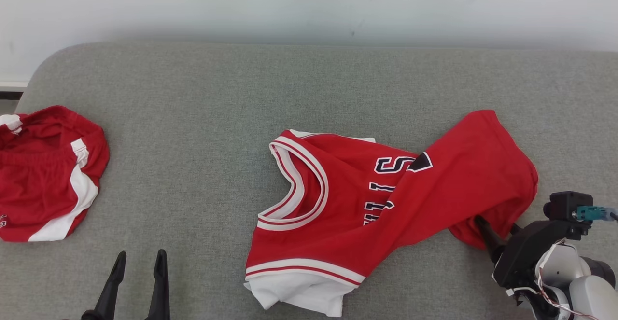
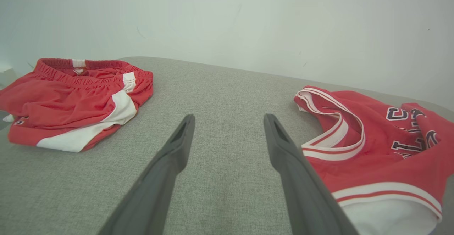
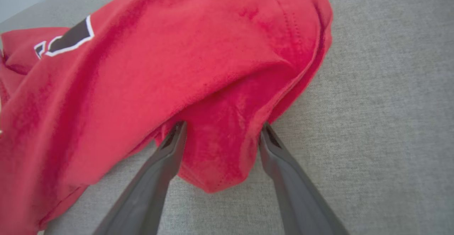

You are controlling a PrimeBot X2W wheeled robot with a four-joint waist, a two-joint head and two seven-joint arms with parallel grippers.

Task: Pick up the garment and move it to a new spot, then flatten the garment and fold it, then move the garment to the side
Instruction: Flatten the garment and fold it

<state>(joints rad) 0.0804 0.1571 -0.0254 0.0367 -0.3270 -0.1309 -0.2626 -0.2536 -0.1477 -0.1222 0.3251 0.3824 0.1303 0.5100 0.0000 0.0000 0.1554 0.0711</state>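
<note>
The garment [image 1: 434, 194] is a red sleeveless jersey with white trim and dark letters. It lies crumpled right of centre on the grey cloth surface, its lower half twisted over toward the right. My right gripper [image 1: 497, 230] stands open at the jersey's right end. In the right wrist view its fingers [image 3: 170, 157] straddle a hanging fold of the garment [image 3: 177, 68], without pinching it. My left gripper [image 1: 140, 255] is open and holds nothing, raised above the surface left of the jersey. Its fingers [image 2: 170, 157] point at bare cloth beside the garment [image 2: 372, 164].
Red shorts [image 1: 38, 185] with white side panels lie bunched at the far left; the left wrist view has the shorts [image 2: 71, 100] at its left. The grey surface [image 1: 193, 117] has a rounded back-left corner and meets a pale wall [image 1: 309, 1].
</note>
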